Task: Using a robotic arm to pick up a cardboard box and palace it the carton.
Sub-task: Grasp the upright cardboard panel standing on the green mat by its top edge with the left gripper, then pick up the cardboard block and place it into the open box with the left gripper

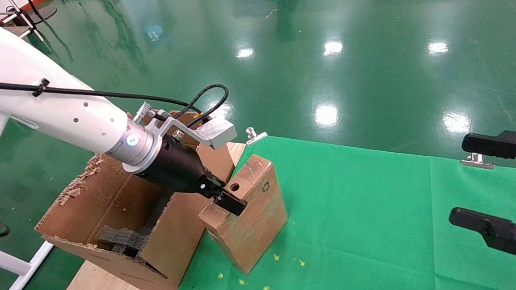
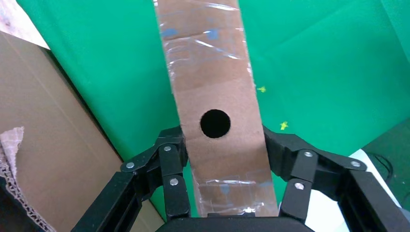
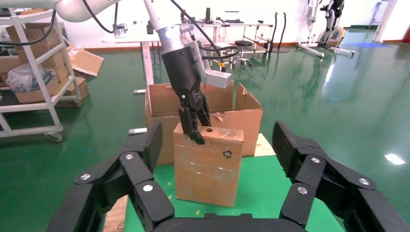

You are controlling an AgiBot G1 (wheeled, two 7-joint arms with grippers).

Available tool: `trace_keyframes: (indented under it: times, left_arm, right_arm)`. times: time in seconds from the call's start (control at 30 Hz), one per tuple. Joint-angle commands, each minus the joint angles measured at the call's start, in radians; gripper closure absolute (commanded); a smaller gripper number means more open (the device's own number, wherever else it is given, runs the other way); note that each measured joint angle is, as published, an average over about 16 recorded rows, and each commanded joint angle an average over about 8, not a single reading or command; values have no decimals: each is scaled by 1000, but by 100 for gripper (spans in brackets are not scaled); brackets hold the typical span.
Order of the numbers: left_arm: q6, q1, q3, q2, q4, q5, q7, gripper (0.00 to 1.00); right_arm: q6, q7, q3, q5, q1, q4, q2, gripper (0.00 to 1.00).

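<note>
The left gripper (image 1: 229,199) is closing its fingers on the narrow top of the cardboard box (image 1: 248,213), which stands just beside the carton (image 1: 123,207). Lifting and placing inside remain. The right gripper (image 1: 500,188) idles wide open, well apart from the carton.

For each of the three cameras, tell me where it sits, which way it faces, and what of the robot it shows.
Head view: high on the robot, looking down at the green cloth; shows the left gripper closing on the cardboard box beside the carton, and the open right gripper.
Left wrist view: looks along its fingers at the box's holed side.
Right wrist view: looks across the cloth, its fingers framing box and carton.
All three share the box.
</note>
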Motion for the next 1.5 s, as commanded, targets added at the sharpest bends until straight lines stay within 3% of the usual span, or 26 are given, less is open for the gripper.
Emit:
trace_keyframes:
  times: [0.03,0.33,0.67,1.07,1.5]
  left_arm:
    - [0,0,0,0,0,0,0,100]
    - [-6,-33,-22,-17,2,-32,25,100]
    - [-48,-206,-129,-82,140,-96,168,100]
    - [-92,-397,-139,-181,481,54,368,100]
    - [-150,-421,-99,-236,795,156,597,100]
  right_arm:
    - [0,0,0,0,0,0,0,0]
    - [0,0,0,0,0,0,0,0]
    - [0,0,0,0,0,0,0,0]
    - [0,0,0,0,0,0,0,0]
    - [0,0,0,0,0,0,0,0]
